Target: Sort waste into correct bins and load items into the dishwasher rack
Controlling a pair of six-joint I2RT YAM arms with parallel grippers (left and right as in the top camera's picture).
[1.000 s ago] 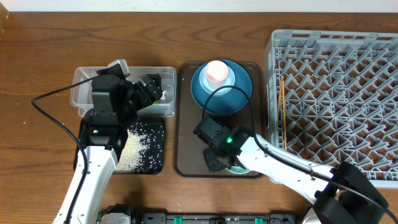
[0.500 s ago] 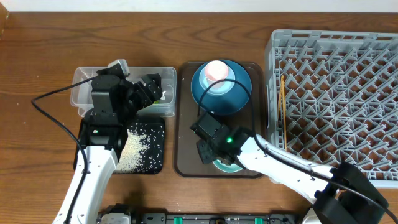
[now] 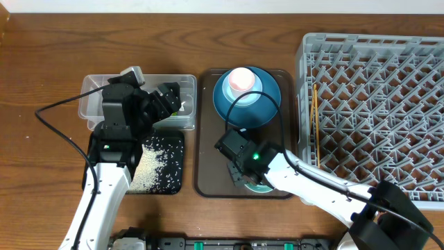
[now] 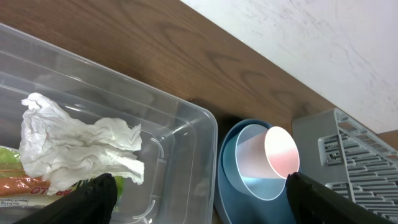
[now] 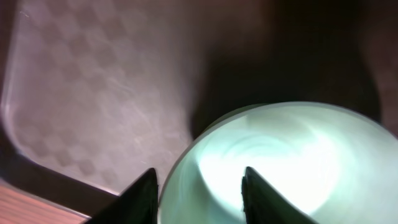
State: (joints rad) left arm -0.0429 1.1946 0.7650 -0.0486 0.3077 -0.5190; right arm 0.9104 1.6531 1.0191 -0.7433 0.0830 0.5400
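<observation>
Rightward and toward the near edge since half a second ago, the right gripper (image 3: 241, 173) again covers most of the small pale mint-green bowl (image 3: 261, 187) on the brown serving tray (image 3: 207, 139), so overhead only a sliver of rim shows. Its white arm reaches in from the lower right corner, wrist pointing down. The right wrist view is blurred: the 2 fingers stand apart, 1 outside the bowl (image 5: 280, 162) and 1 inside, not yet pinched on its rim. The left arm rises from the bottom edge, and the left gripper (image 3: 168, 99) hangs spread wide and empty over the clear plastic rectangular tub (image 4: 180, 124). That tub holds the crumpled white tissue (image 4: 74, 143) and, half buried beneath it, the yellow-green snack wrapper (image 4: 28, 185), whose lettering is too cut off to read. White rice-like grains (image 3: 149, 167) lie in the shallow black tray (image 3: 178, 139).
</observation>
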